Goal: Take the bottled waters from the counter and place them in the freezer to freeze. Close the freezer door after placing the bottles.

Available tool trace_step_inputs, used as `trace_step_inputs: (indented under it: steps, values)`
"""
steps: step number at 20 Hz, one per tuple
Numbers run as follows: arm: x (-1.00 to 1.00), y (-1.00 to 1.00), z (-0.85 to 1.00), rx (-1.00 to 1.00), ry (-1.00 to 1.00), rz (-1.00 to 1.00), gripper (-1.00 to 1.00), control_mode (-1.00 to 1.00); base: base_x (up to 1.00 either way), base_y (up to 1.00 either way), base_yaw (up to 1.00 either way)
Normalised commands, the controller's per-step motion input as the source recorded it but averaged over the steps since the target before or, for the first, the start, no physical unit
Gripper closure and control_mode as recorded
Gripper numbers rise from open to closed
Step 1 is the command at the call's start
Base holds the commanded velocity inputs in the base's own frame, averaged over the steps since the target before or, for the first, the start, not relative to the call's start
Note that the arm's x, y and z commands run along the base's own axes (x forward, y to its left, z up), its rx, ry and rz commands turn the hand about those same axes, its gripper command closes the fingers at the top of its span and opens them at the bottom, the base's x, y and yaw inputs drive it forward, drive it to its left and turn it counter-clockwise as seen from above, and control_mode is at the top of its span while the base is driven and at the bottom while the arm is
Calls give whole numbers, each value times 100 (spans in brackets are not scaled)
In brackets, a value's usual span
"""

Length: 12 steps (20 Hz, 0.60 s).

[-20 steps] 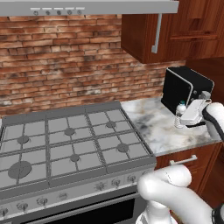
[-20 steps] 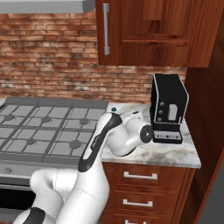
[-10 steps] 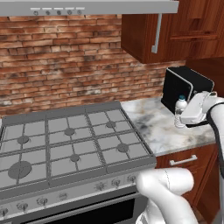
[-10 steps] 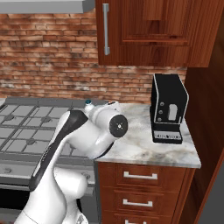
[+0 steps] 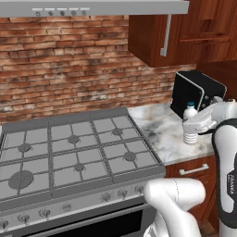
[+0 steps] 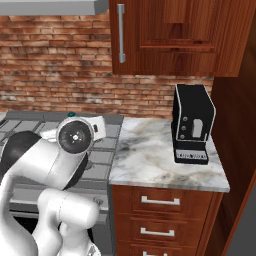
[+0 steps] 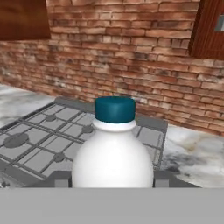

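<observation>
One bottled water, white with a dark teal cap, stands upright between the fingers of my gripper, which is shut on it. In the left base view it hangs over the right part of the marble counter, just in front of the coffee machine. The hand view has the same bottle close up at bottom centre, with the stove and the brick wall behind it. The freezer and the freezer door are out of view.
A black coffee machine stands at the back right of the counter. The grey gas stove lies to the left. Wooden cabinets hang overhead, and drawers sit below the slab.
With the bottle still gripped, the arm has folded back; in the right base view its elbow has swung left, off the counter and over the stove. The bottle has shifted well to the left there.
</observation>
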Motion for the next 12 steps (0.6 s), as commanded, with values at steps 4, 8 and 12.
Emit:
trace_step_inputs:
  steps: [4, 8, 12]
  values:
    - [-42, 34, 30, 1, 14, -41, 100, -100, 0, 0, 0]
    - [-2, 1, 2, 0, 12, -59, 100, -100, 0, 0, 0]
    - [3, -11, -4, 0, -7, -59, 100, -100, 0, 0, 0]
